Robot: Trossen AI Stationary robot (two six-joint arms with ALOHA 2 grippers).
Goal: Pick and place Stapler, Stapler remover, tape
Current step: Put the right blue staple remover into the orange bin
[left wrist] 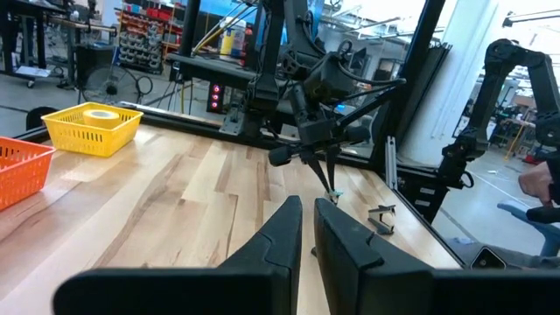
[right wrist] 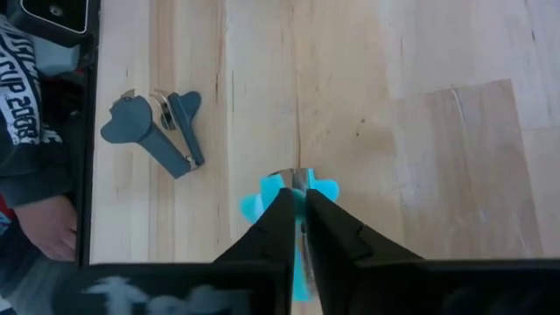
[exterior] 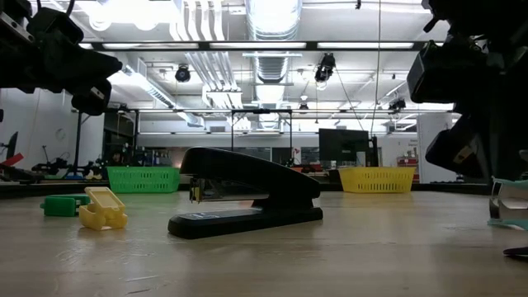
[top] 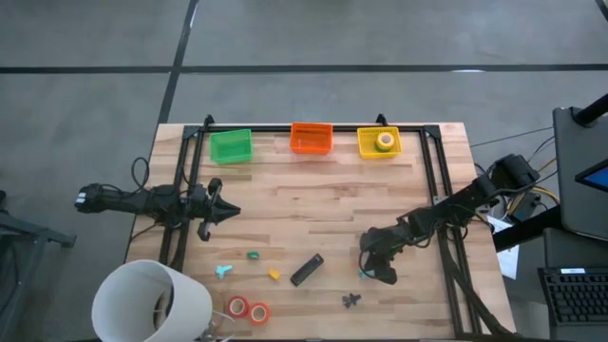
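Note:
The black stapler (top: 306,270) lies on the table's middle near side and also shows in the low view (exterior: 247,198). My right gripper (top: 367,273) is to its right, pointing down and shut on a cyan staple remover (right wrist: 278,194). A dark staple remover (top: 351,301) lies nearer the front edge, close to it (right wrist: 157,127). Two red-orange tape rolls (top: 248,309) lie flat at the front left, and a small green block (top: 254,255) lies left of the stapler. A yellow roll (top: 385,142) sits in the yellow basket. My left gripper (top: 228,211) is shut and empty at the table's left. My right gripper pinches the cyan staple remover at its middle (right wrist: 297,182), between the two fingers. The fingers come from above, pointing down. The remover's cyan wings stick out on both sides of the fingertips. Whether it rests on the table or hangs just above it, I cannot tell.
A green basket (top: 231,145), an orange basket (top: 311,139) and a yellow basket (top: 365,142) stand along the far edge. A second cyan remover (top: 223,272) and a small yellow piece (top: 274,275) lie left of the stapler. A white cylinder (top: 152,304) stands at the front left. A person's hand (right wrist: 44,229) is at the table's edge.

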